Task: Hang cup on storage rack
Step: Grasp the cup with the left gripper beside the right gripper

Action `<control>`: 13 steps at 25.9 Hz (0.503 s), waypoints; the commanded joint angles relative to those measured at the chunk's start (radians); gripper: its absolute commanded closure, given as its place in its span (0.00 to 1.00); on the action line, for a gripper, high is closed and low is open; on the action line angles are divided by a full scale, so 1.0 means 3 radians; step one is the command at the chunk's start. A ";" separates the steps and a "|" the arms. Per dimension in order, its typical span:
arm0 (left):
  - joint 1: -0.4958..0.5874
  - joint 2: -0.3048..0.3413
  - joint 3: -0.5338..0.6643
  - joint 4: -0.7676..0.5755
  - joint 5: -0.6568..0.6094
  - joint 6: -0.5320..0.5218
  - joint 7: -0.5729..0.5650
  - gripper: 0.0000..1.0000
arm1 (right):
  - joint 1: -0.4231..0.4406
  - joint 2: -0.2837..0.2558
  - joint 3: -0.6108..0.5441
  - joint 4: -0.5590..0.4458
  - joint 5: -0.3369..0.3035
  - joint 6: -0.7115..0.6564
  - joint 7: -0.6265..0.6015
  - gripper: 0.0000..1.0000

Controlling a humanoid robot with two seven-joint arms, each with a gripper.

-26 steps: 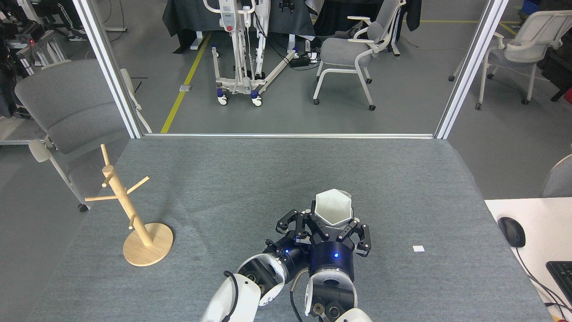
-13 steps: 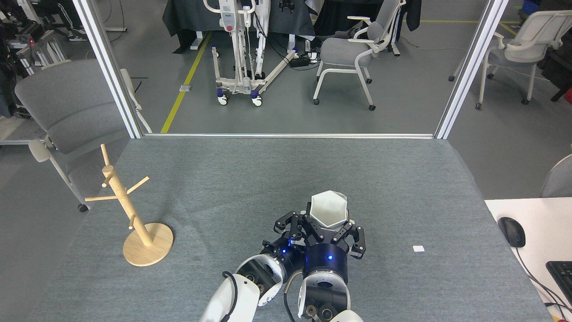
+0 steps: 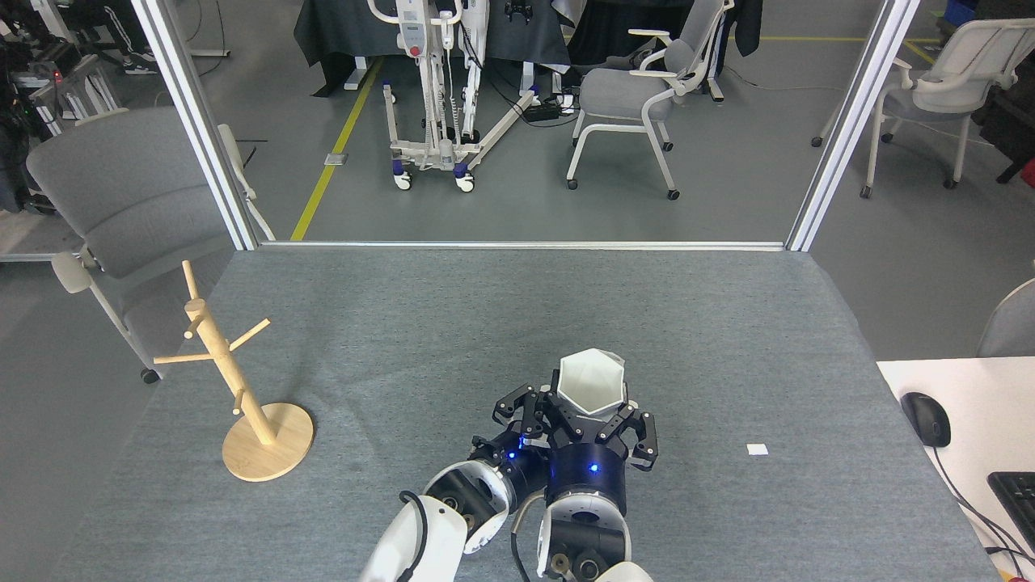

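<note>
Your left claw (image 3: pixel 594 412) grips the matte white faceted cup (image 3: pixel 593 381); right claw (image 3: pixel 517 408) hangs open beside it, so a careless swing toward the light wooden peg rack (image 3: pixel 234 376) could tip it.

No legible text, label, brand or number anywhere in my view. The small white tag (image 3: pixel 757 449) on the table (image 3: pixel 404 323) is too small to read.

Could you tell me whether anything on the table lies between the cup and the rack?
Nothing visible does. The cup is held at the left gripper, and only bare grey table lies between it and the rack off to the left. The right gripper sits right beside the cup.
</note>
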 commanded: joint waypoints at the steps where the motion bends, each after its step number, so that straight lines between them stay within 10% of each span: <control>1: 0.0004 0.0007 0.0000 0.0010 -0.0002 -0.0012 0.0063 1.00 | -0.0003 -0.0002 -0.0015 0.0035 -0.0001 -0.0050 0.0028 0.28; 4: 0.0010 0.0007 0.0000 0.0035 -0.0002 -0.0006 0.0063 1.00 | -0.0019 -0.0013 -0.0025 0.0035 -0.0001 -0.0055 0.0018 0.03; 13: 0.0010 0.0007 0.0000 0.0138 -0.0002 -0.0006 0.0063 1.00 | -0.0024 0.0003 -0.0051 0.0030 -0.0037 -0.0183 -0.0309 0.01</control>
